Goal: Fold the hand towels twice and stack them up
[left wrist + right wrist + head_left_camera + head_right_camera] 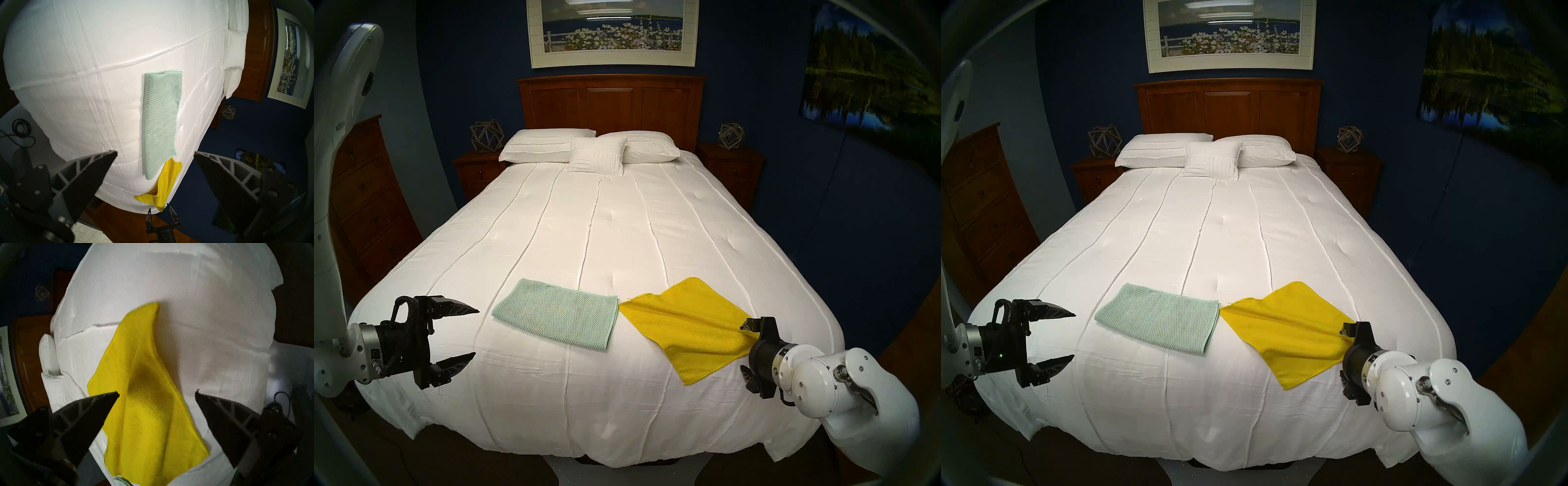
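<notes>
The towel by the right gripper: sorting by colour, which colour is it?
Bright yellow towel, plain, no pattern; the right wrist view shows it best.

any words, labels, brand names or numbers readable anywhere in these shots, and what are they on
None can be read.
Mint-green towel: plain waffle knit, no tag or print visible.
Yellow towel: plain, no label visible.
Framed flower picture above the headboard: image only, no caption visible.
Lake-and-forest picture on the side wall: image only.
Left gripper and right gripper: no legible markings; a small label on the left wrist body is too small to read.
</notes>
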Available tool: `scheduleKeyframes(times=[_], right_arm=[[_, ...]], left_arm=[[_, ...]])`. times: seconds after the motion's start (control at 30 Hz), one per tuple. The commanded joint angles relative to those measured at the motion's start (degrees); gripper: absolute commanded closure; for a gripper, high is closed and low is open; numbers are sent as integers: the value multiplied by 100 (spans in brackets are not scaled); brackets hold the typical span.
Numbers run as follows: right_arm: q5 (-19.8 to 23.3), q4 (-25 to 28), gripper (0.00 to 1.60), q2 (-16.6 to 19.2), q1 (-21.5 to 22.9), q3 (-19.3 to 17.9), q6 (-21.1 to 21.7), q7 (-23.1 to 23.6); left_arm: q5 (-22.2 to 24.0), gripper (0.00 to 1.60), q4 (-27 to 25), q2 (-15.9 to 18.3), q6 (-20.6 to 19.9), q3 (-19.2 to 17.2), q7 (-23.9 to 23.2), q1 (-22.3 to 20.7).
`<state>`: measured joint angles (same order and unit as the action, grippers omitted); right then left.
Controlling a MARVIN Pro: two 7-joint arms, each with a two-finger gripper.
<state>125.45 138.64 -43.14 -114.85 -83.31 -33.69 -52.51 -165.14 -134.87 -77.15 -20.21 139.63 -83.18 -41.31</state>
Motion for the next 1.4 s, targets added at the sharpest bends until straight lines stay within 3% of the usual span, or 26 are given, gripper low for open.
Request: scheduleKeyframes(times=[0.0, 0.17, 0.37, 0.9, 1.0, 1.37], right_arm=[[-21, -48, 0, -500, 651, 841, 247, 151], [-117, -258, 0, -818, 947, 1283, 339, 98], [-406, -400, 0, -1087, 1327, 1696, 232, -327], [-1250, -781, 0, -1473, 2421, 2218, 126, -2161], [-1780, -652, 0, -1555, 2213, 2341, -364, -1887], [-2125, -679, 0, -1508, 2349, 2622, -711, -1953]], left_arm=[[14, 0, -1, 6, -2, -3, -15, -13], [14, 0, -2, 7, -1, -3, -15, -15], [14, 0, -2, 10, -1, -3, -18, -16], [14, 0, -2, 13, 1, -3, -21, -18], [14, 0, -2, 13, 1, -3, -21, -18], [14, 0, -2, 15, 3, -3, -24, -18]])
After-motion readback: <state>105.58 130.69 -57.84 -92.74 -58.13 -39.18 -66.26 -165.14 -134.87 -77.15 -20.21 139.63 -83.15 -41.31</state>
